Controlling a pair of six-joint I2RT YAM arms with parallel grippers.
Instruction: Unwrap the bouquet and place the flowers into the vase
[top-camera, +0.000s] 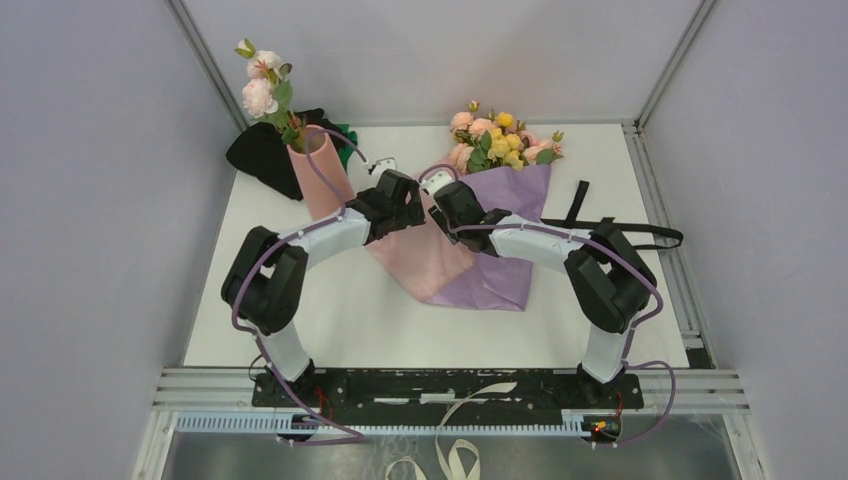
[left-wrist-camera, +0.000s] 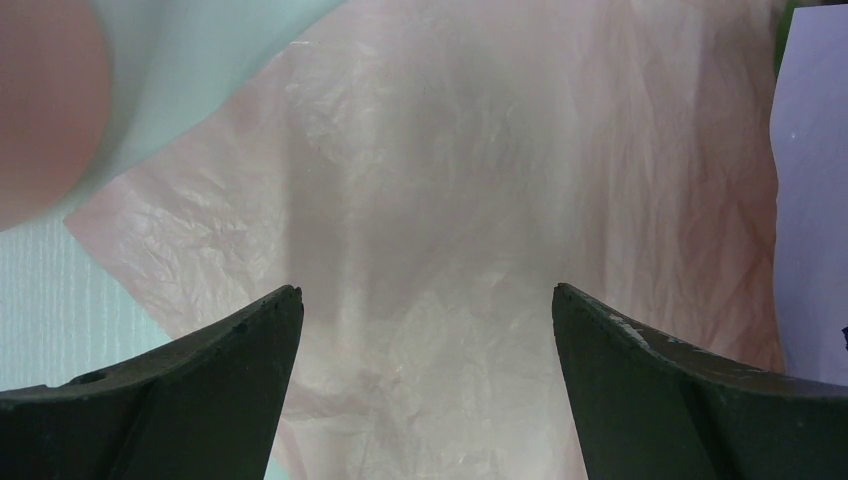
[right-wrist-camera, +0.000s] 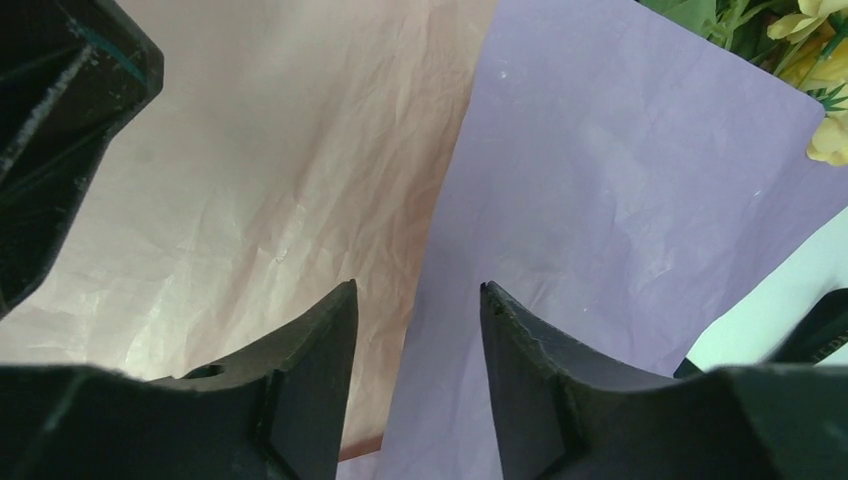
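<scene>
Handling: bouquet (top-camera: 515, 195) likely light; paper (top-camera: 420, 260) soft, tearable; take its loose edge.
Place: bouquet flat on bench (top-camera: 330, 320), beside vase (top-camera: 318, 185).
Left tool (left-wrist-camera: 425, 295): wide open, empty.
Right tool (right-wrist-camera: 418, 285): half open, empty, above paper.

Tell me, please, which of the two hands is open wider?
The left hand: its fingers stand far apart above the pink paper, while the right hand shows only a narrow gap.

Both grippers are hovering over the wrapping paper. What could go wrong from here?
The left gripper and right gripper are close together over the paper, so they could collide. The left arm runs right beside the vase and might knock it. The right fingers straddle the pink-lilac seam and may pinch both sheets.
</scene>
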